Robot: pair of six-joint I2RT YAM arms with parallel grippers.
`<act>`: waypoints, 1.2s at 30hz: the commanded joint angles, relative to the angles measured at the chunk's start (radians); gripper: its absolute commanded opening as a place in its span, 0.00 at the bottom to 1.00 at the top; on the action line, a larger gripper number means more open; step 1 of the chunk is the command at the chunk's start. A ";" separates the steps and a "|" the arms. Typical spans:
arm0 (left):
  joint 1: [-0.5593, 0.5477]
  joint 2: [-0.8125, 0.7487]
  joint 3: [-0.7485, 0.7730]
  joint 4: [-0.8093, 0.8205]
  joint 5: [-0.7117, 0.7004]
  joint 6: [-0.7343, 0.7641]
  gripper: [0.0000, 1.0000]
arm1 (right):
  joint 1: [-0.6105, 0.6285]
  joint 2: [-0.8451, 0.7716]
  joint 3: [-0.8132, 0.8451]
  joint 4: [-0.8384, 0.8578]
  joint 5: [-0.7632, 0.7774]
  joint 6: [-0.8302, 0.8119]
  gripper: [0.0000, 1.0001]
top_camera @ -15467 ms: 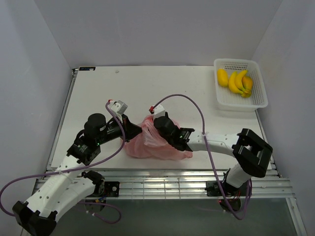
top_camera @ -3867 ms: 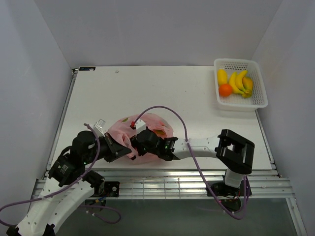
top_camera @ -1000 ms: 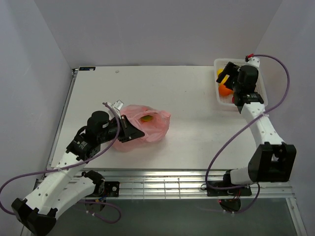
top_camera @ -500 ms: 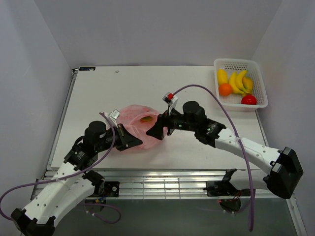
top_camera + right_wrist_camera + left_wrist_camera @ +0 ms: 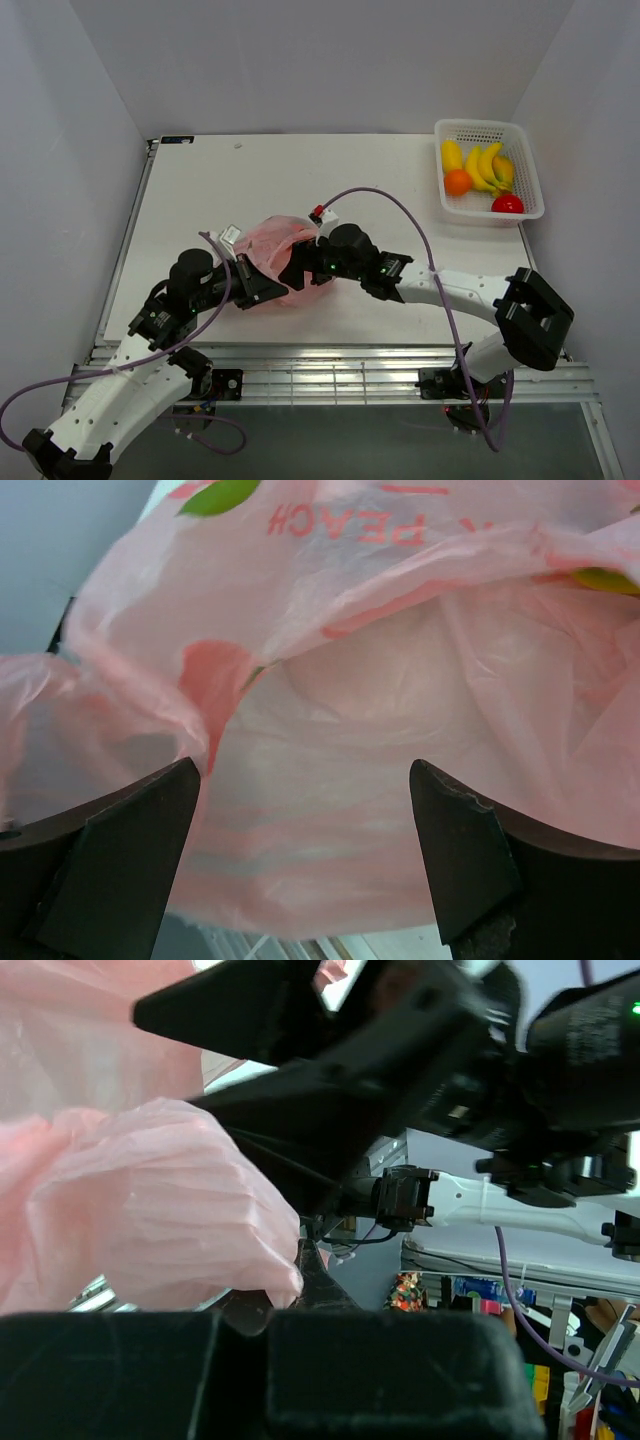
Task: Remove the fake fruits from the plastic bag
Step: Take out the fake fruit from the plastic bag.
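Pinching the plastic bag [image 5: 270, 238] at the edge nearest it, left gripper [image 5: 260, 289] clamped tight — why?

Anchoring it so the mouth gapes. Right gripper [image 5: 300, 775], fingers apart, has pink film straight ahead — likely reaching for whatever remains inside. Several fake fruits [image 5: 478, 172] sit in the basket [image 5: 465, 208], far behind it.

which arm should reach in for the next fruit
Right. The right end effector is open, empty and facing the plastic bag up close. The left end effector is pinched on the bag's edge, so it looks tied up holding it.
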 commanded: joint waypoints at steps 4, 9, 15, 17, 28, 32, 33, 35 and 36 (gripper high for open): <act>-0.002 -0.018 0.043 0.041 0.040 -0.016 0.00 | -0.001 0.099 0.051 0.087 0.132 0.053 0.90; -0.002 -0.014 0.047 0.041 0.032 -0.021 0.00 | -0.001 0.133 0.045 0.113 0.108 0.060 0.90; -0.002 -0.020 0.076 0.023 -0.012 -0.031 0.00 | 0.001 0.106 -0.003 0.134 0.103 0.068 0.90; -0.002 -0.015 0.089 0.024 -0.008 -0.028 0.00 | 0.007 0.122 -0.011 0.194 0.069 0.077 0.90; -0.002 0.062 0.153 0.078 0.048 -0.007 0.00 | 0.068 0.376 0.221 0.327 0.026 0.017 0.90; -0.002 0.091 0.168 0.116 0.075 -0.010 0.00 | 0.079 0.416 0.232 0.381 0.162 0.083 0.90; -0.002 0.095 0.167 0.136 0.084 -0.018 0.00 | 0.082 0.430 0.235 0.386 0.189 0.102 0.90; -0.002 0.098 0.165 0.146 0.101 -0.022 0.00 | 0.082 0.442 0.250 0.377 0.235 0.146 0.90; -0.002 0.098 0.162 0.147 0.103 -0.024 0.00 | 0.082 0.450 0.256 0.380 0.241 0.146 0.90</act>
